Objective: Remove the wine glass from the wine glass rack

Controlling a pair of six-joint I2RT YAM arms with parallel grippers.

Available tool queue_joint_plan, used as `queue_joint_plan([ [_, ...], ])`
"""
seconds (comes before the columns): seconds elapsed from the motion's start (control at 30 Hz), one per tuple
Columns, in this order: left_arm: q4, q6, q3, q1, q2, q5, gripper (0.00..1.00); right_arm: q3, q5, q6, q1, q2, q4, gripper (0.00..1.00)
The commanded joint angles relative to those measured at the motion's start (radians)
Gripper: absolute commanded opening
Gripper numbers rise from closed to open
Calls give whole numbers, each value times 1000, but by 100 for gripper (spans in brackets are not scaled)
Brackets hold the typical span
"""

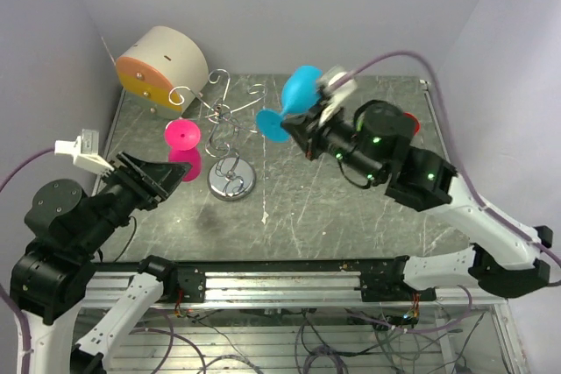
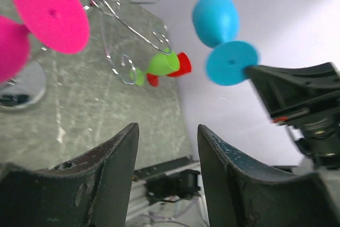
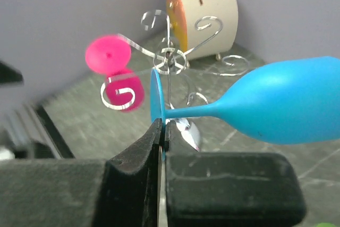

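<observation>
The sky-blue wine glass (image 1: 302, 88) lies sideways in the air, just right of the silver wire rack (image 1: 231, 181) and apart from it, my right hand (image 3: 162, 131) pinched on its foot. My left hand (image 2: 167, 134) is half open near the rack's pink glass (image 1: 182, 136).

Lab bench: plain walls (image 1: 263, 6), loose cables (image 1: 351, 339)
</observation>
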Motion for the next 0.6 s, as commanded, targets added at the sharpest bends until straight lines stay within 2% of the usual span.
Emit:
queue_joint_plan([
  [0.0,95,-173,-2,-7,32,179,59,-43,1,-478,119,27,3,0],
  [0.03,111,-204,-14,-7,31,196,59,-91,30,-577,163,11,77,0],
  [0.13,152,-295,-57,-7,21,243,59,-151,76,-725,253,-13,173,0],
  [0.37,229,-528,-157,-7,-33,333,59,-224,243,-907,444,1,273,0],
  [0.57,181,-572,-168,-7,-21,389,59,-310,360,-1049,530,9,435,0],
])
